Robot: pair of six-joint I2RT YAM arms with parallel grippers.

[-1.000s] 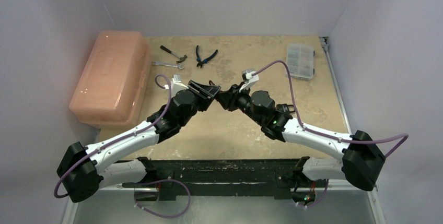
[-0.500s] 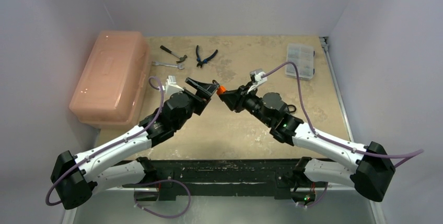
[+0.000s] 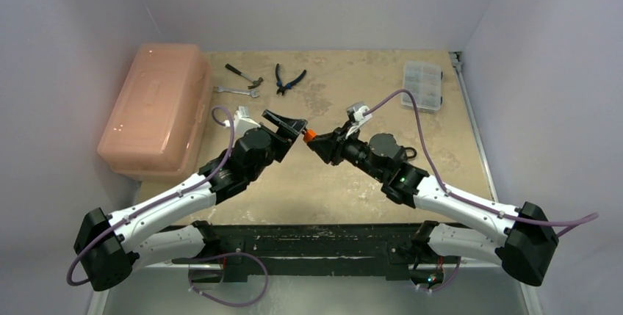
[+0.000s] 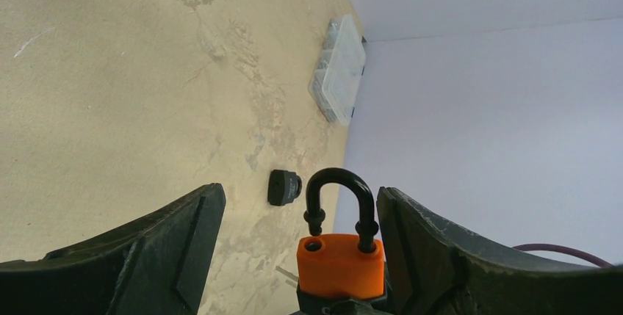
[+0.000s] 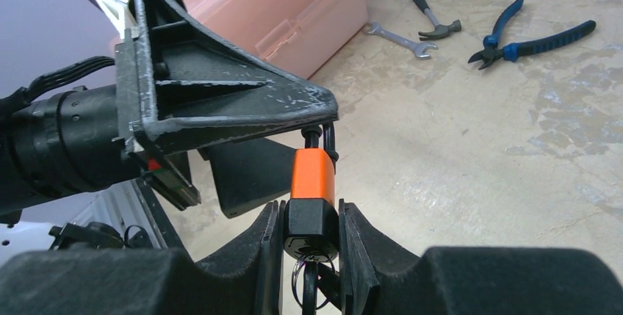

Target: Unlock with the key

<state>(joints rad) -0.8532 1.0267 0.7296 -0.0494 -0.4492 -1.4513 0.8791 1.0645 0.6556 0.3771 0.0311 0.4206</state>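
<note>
An orange padlock (image 5: pixel 312 172) with a black base is held above the table, and my right gripper (image 5: pixel 310 208) is shut on that base. The key (image 5: pixel 310 280) sits in the keyhole underneath, with its ring hanging between my fingers. The black shackle (image 4: pixel 340 183) stands sprung: one leg is lifted clear of its hole in the orange body (image 4: pixel 340 265). My left gripper (image 4: pixel 297 194) is open, with a finger on each side of the shackle and not pressing it. From above, the padlock (image 3: pixel 309 134) shows between the left gripper (image 3: pixel 294 125) and the right gripper (image 3: pixel 319 143).
A pink toolbox (image 3: pixel 154 109) fills the left side. A hammer (image 3: pixel 244 74), a wrench (image 3: pixel 236 91) and blue-handled pliers (image 3: pixel 289 78) lie at the back. A clear organiser box (image 3: pixel 422 85) sits back right. A small black piece (image 4: pixel 283 186) lies on the table.
My left gripper let go and opened wide. The two grippers drew slightly apart, so the orange padlock now shows between them in the right gripper.
</note>
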